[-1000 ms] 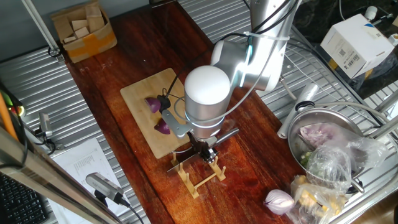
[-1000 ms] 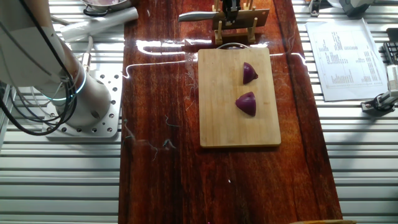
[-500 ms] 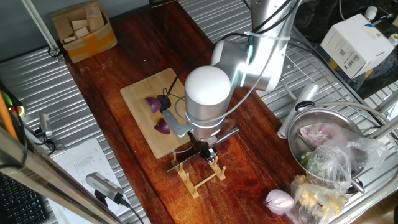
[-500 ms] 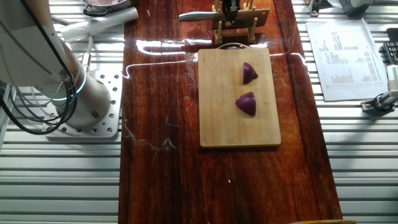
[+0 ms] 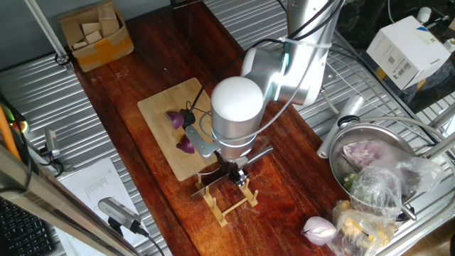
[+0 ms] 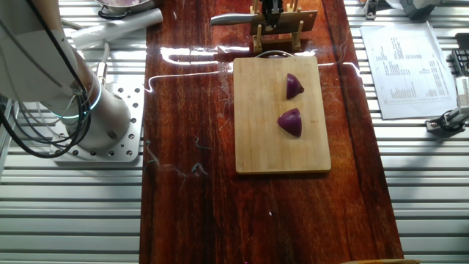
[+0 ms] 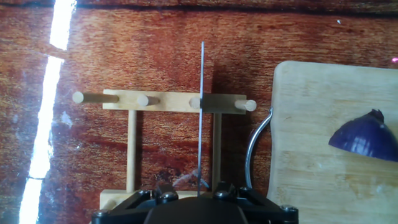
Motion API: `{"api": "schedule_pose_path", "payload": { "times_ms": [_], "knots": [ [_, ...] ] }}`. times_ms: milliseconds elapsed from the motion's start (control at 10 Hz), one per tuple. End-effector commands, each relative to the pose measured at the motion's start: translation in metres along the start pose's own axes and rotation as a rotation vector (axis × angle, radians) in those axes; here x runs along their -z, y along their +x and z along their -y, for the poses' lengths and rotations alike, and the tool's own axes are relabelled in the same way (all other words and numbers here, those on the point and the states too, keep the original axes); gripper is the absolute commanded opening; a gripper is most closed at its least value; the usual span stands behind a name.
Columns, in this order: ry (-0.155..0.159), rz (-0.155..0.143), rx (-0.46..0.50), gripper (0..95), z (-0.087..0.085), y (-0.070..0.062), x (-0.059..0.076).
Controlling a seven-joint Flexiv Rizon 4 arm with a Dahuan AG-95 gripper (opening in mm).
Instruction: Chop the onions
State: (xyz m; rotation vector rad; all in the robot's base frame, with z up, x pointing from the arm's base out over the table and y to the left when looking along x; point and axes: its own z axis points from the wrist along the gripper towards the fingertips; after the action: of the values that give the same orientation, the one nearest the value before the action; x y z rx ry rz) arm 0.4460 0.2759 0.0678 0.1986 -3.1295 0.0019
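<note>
The gripper (image 5: 229, 173) hangs low over a small wooden knife rack (image 5: 229, 201) that stands on the dark red wooden table (image 5: 142, 78), just past the end of a bamboo cutting board (image 6: 281, 114). In the hand view the cleaver (image 7: 201, 112) is seen edge-on as a thin vertical line running between the rack's pegs down to the gripper body at the bottom edge. In the other fixed view its blade (image 6: 231, 19) sticks out sideways from the rack (image 6: 282, 24), with the gripper (image 6: 272, 15) near the handle end. The fingers sit right at the blade, but whether they are pressed onto it or spread cannot be told from any view.

The 2 onions lie on the cutting board, untouched and well apart from the gripper: 1 wedge (image 6: 293, 86) nearer the rack, the other wedge (image 6: 290, 122) near the board's middle. Both are deep purple-red. In the hand view only 1 wedge (image 7: 365, 135) shows, at the right edge on the board (image 7: 311, 149).

A whole pale pink onion (image 5: 318, 229) sits beside a metal bowl (image 5: 370, 153) holding bagged food, off to the side of the table. A cardboard box of wooden blocks (image 5: 94, 33) sits at the far corner.
</note>
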Motion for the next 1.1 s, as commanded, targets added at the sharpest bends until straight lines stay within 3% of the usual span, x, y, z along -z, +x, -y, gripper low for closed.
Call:
{"api": "schedule_pose_path", "payload": {
  "times_ms": [100,1100],
  "knots": [
    [-0.001,0.002,0.001,19.0,-0.0001,0.0007,-0.0005],
    [-0.001,0.006,0.014,19.0,-0.0003,0.0023,0.0013]
  ]
}}
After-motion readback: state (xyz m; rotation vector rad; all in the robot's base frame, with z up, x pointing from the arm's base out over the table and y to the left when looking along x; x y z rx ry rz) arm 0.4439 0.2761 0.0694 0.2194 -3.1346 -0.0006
